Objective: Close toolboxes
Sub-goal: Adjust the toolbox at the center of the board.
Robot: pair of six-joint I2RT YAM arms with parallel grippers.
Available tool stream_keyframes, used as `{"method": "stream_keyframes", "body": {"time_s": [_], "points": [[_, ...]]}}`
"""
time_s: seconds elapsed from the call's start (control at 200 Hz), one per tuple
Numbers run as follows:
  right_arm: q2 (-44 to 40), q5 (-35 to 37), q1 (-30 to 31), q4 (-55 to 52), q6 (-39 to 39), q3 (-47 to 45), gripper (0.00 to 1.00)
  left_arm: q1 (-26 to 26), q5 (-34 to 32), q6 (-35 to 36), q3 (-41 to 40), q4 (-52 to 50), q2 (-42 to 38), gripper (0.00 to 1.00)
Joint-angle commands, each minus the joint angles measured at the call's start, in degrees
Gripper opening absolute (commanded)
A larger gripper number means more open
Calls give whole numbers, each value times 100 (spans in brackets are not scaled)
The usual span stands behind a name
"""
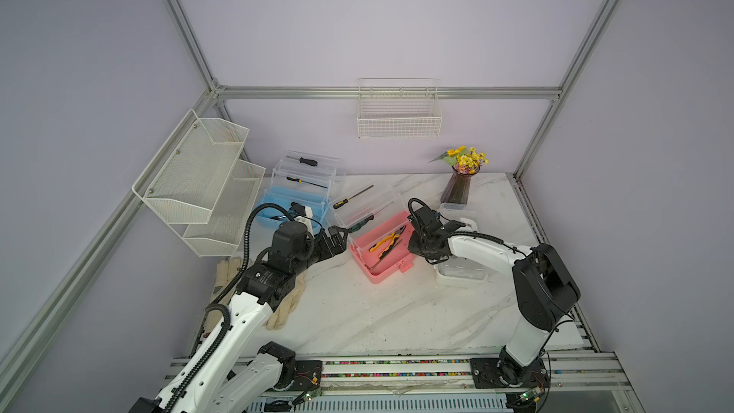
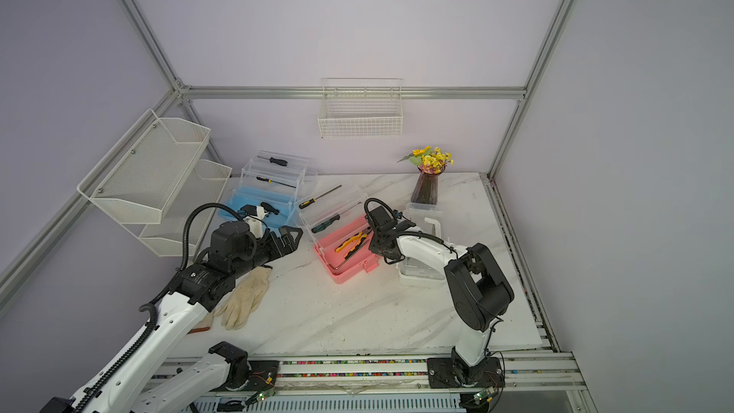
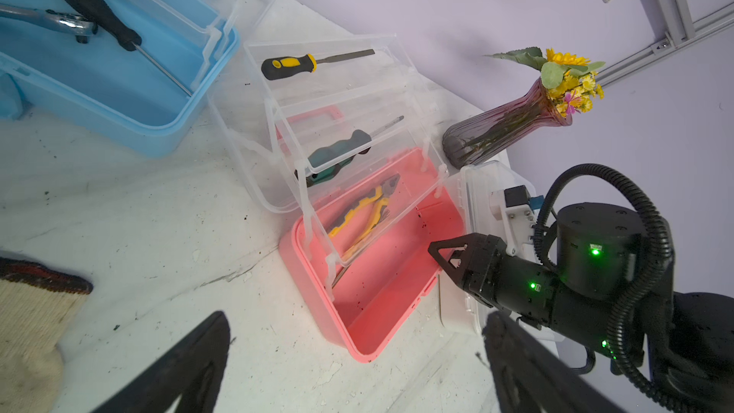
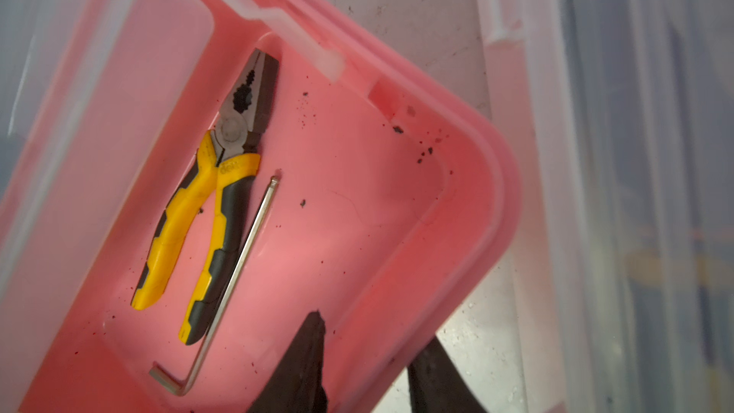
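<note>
At the front of the marble-patterned desk (image 1: 377, 319) a pale work glove (image 2: 242, 299) lies flat, partly under the left arm. Just beyond it the left pincer (image 2: 292, 238) hovers above the desk with its fingers spread wide, empty, pointing at the pink toolbox (image 1: 383, 264) near the desk's middle.

This box is open, with its clear trays fanned up and back. The base holds yellow-and-black pliers (image 4: 206, 224) with a hex key (image 4: 234, 272) beside them. A green-handled screwdriver (image 3: 337, 152) lies in one tray and a yellow-and-black-handled tool (image 3: 290, 65) in the tray above.

The right pincer (image 4: 369, 371) straddles the pink base's side wall, one finger inside and one outside. Whether they press on the wall I cannot tell.

Just to the right stands the white toolbox (image 1: 460, 276), partly hidden under the right arm, its clear lid closed.

Farther back on the left, against the wall, the blue toolbox (image 1: 278, 200) is open too. Its clear trays step upward, and a ratchet wrench (image 3: 59, 21) lies in the base.

At the back right stands a vase of yellow flowers (image 1: 458, 188). A white wire basket (image 1: 399, 117) hangs on the rear wall.
</note>
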Motion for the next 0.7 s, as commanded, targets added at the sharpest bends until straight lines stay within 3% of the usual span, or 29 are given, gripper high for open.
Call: {"method": "stream_keyframes", "body": {"time_s": [0.0, 0.3, 0.465, 0.695], "points": [[16, 17, -352, -651, -983, -13, 35, 38, -275, -107, -154, -163, -135, 100], [-268, 145, -1171, -711, -2119, -186, 30, 38, -478, -230, -135, -270, -175, 100], [-305, 211, -1295, -515, -3147, -258, 26, 39, -571, -270, -150, -265, -100, 100], [-275, -64, -1327, -158, -3872, -355, 24, 38, -580, -141, -196, -265, 164, 100]]}}
